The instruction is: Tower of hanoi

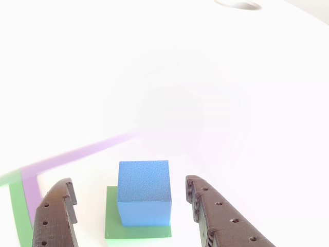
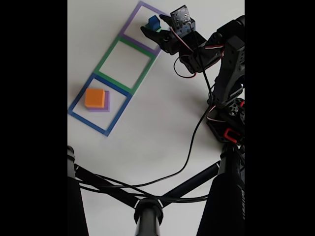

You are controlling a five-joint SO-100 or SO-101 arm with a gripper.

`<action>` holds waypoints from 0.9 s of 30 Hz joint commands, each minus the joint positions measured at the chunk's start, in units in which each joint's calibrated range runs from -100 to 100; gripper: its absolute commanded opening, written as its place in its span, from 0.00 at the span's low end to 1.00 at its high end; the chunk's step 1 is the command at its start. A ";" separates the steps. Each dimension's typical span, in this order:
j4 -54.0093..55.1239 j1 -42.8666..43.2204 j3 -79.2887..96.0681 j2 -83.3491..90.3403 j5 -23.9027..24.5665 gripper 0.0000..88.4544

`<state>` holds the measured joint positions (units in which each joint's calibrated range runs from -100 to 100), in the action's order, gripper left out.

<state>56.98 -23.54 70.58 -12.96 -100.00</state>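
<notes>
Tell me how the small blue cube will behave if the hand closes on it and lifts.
The blue cube looks rigid and matte, so the open hand should grip its flat sides without much slipping. It is small, probably light. It sits on the green block, and flat faces make rolling unlikely.

I am reaching my arm (image 2: 224,73) out from its base, elbow bent, wrist angled toward the far end of my reach. My gripper (image 1: 133,206) is standing open, its two dark, hole-studded fingers (image 1: 218,213) spread well apart, neither finger touching what sits between them.
</notes>
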 commanded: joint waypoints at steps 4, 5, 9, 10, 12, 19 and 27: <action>2.45 1.01 -1.67 -0.65 0.00 0.22; 2.53 1.10 -1.67 -0.65 0.00 0.22; 2.61 1.39 -1.67 -0.73 0.00 0.19; 2.77 1.58 -1.67 -0.81 0.00 0.19; 3.02 1.68 -1.76 -1.13 0.00 0.18; 3.34 1.77 -1.86 -1.78 0.00 0.11; 3.42 2.25 -1.76 -1.86 0.00 0.04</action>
<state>58.91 -21.98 70.06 -15.15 -100.00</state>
